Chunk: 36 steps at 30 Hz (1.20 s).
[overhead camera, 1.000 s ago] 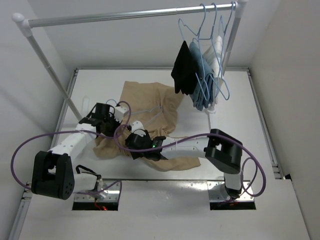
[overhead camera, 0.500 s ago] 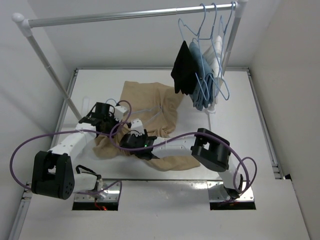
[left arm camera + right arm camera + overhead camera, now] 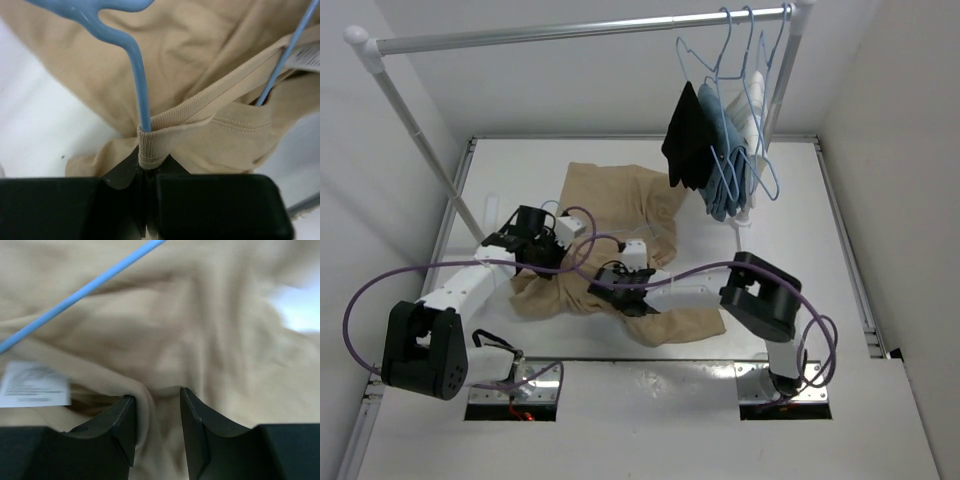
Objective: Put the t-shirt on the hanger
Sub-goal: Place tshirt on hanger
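Left wrist view: left gripper [image 3: 147, 170] is clenched on the ribbed collar of the t-shirt [image 3: 200, 45], right where the hanger [image 3: 142, 85] wire enters that collar. Right gripper [image 3: 154, 405] straddles a fold of the shirt, fingers apart; a firm grip cannot be confirmed. The shirt lies crumpled on the table [image 3: 790, 200] between both arms.

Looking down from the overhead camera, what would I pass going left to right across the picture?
Left hand → right hand → black garment → blue garment → white garment.
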Available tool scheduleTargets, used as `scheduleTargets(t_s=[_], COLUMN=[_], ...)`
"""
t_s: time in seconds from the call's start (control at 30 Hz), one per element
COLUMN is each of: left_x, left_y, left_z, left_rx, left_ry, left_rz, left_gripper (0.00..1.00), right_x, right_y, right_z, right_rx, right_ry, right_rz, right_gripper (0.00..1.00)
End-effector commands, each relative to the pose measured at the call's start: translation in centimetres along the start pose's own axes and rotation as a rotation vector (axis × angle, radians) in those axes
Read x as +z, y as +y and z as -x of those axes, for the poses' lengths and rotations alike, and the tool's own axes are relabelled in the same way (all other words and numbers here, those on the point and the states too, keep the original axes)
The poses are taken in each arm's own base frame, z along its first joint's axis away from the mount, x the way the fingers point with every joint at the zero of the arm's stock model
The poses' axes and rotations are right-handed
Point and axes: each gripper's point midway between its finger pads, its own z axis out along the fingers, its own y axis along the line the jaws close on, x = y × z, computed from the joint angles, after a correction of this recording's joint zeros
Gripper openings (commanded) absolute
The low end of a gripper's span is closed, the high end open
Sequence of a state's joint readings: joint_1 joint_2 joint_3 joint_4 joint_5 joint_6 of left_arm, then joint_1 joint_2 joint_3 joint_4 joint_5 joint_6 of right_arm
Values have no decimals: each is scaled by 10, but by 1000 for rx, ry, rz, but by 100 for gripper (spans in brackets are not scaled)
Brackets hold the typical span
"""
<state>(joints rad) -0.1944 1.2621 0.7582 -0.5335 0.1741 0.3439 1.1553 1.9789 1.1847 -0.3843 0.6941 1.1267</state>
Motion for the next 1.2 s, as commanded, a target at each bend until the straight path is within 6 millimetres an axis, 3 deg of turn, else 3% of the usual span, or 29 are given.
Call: scheduleTargets(t_s=[0.0,0.1,0.23,0.33,0.4,0.47,0.63,0.67,0.73,0.77,0.93,1.07,1.17], left_x=[-12,-12,-14,-15,-17,-21,-28,-28,-28,-28,-31,-33,-31], left_y=[7,7,5,2,-3,-6,-15,-14,-14,-13,-25,-18,-4], left_z=[31,31,34,36,36,35,24,22,21,20,17,18,21], left_rx=[66,66,78,88,99,130,285,352,416,472,595,689,722], left_ry=[-85,-85,-97,-102,-99,-93,-61,-58,-59,-57,-63,-53,-25], left_rz=[21,21,2,-17,-47,-63,-138,-141,-154,-158,-237,-203,-116], left_gripper=[0,0,0,0,0,0,0,0,0,0,0,0,0], right_x=[-20,-27,-30,-27,-29,-30,-44,-53,-61,-69,-75,-76,-77], right_y=[-64,-91,-103,-104,-99,-109,-160,-163,-184,-189,-220,-236,-231], right_z=[-8,-14,-15,-17,-16,-21,-20,-5,-5,10,6,1,12], right_rx=[85,111,122,122,147,168,273,329,342,387,388,427,409], right_ry=[28,29,37,47,53,64,21,-23,-44,-83,-93,-93,-113], right_rz=[-126,-161,-185,-183,-149,-160,-203,-172,-201,-184,-242,-271,-239], right_gripper=[37,37,37,16,6,0,0,0,0,0,0,0,0])
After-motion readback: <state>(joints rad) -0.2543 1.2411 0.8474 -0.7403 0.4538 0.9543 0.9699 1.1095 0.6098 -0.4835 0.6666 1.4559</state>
